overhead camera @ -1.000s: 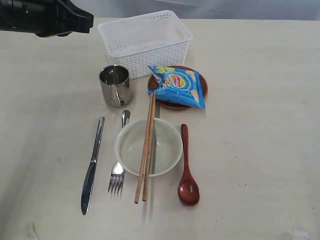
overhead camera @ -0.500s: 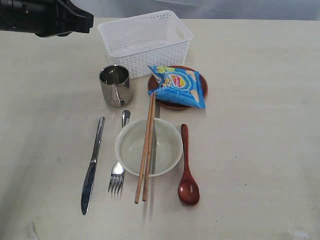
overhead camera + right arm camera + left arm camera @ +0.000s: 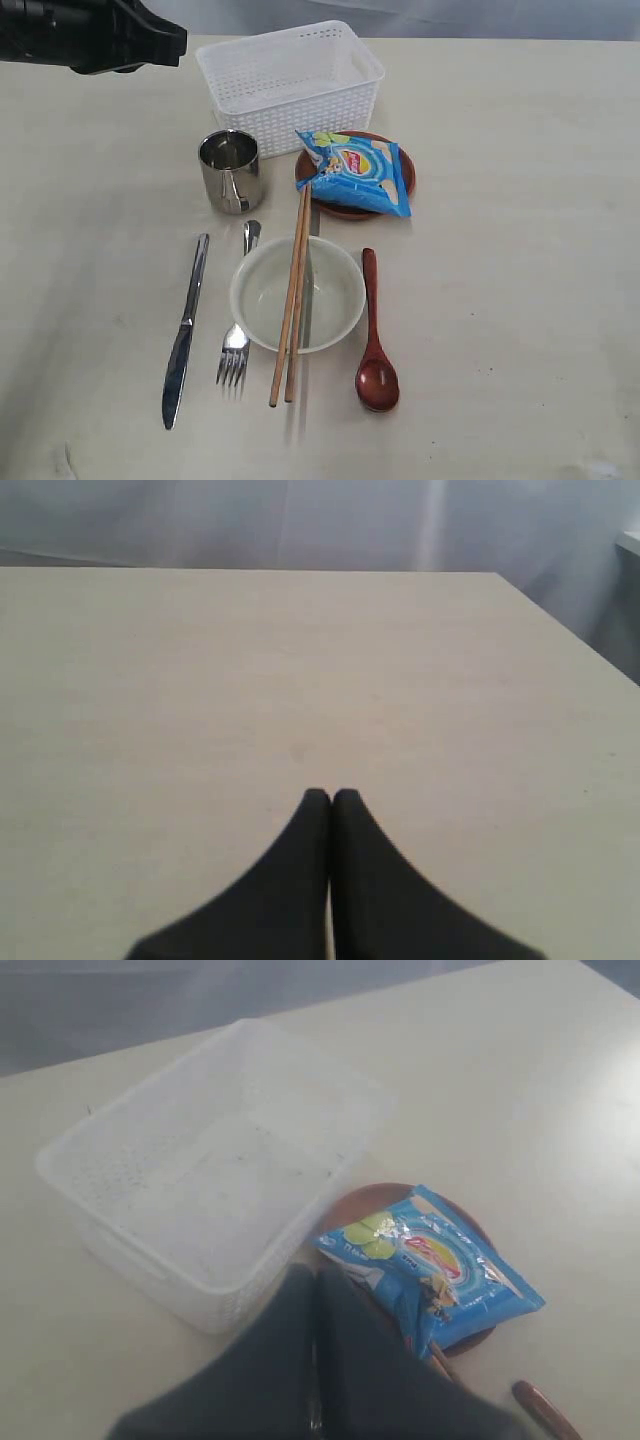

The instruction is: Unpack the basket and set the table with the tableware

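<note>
Nothing on table moved since earlier; right arm lowered | left claw (image 3: 316,1272) closed, empty; right claw (image 3: 331,795) closed, empty | basket (image 3: 300,120) empty, just ahead of left claw | risk: nudging bowl (image 3: 260,290) rolls chopsticks (image 3: 288,300) off

left arm (image 3: 90,35): glossy black casing | left fingers (image 3: 265,1370): dark grey, tapered | right fingers (image 3: 285,880): matte black, tapered

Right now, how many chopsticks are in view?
2. Both lie side by side across the bowl: one chopstick nearer the fork, the other chopstick nearer the spoon. Their far ends reach the plate; none looks hidden.
</note>
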Robot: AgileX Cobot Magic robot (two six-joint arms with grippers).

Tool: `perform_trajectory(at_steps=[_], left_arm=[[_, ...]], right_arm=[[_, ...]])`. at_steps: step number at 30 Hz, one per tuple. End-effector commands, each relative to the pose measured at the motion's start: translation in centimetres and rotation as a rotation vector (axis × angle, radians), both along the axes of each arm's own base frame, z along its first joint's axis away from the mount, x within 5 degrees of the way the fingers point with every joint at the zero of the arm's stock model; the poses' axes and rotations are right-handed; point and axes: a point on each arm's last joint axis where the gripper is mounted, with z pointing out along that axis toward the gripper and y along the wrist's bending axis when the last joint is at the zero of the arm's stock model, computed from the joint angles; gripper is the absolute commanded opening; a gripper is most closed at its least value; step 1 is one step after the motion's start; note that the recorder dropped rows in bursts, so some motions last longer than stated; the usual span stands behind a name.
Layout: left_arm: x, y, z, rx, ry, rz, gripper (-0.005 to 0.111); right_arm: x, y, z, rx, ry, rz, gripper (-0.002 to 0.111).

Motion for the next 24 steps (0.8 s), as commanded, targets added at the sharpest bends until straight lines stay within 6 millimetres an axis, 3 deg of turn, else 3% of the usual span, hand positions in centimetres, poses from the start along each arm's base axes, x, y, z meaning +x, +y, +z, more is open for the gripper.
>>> perform_trajectory(at_steps=[1,11,14,16,20,24], left_arm=[[-0.2,0.1,-0.1,0.005,0.000,-0.001,0.000],[-0.2,0.1,0.0,0.008,-0.005,0.006,0.000],[-1.4,0.8,1.9,0.102,-0.110,-0.012,0.000],[-3.3,1.6,4.5,0.110,-0.205,0.012,0.000],[-9.2,3.9,9.3,0.008,-0.370,0.164,0.000],[-15.4,4.9,11.5,-0.079,-0.523,0.281,0.000]], right_arm=[[-0.1,0.0,-0.1,-0.006,-0.002,-0.006,0.000],[-0.1,0.0,-0.1,-0.009,-0.001,-0.005,0.000],[-0.1,0.0,-0.1,-0.009,-0.001,-0.005,0.000],[-0.1,0.0,-0.1,-0.009,-0.001,-0.005,0.000],[-0.1,0.0,-0.1,-0.009,-0.001,-0.005,0.000],[-0.1,0.0,-0.1,-0.009,-0.001,-0.005,0.000]])
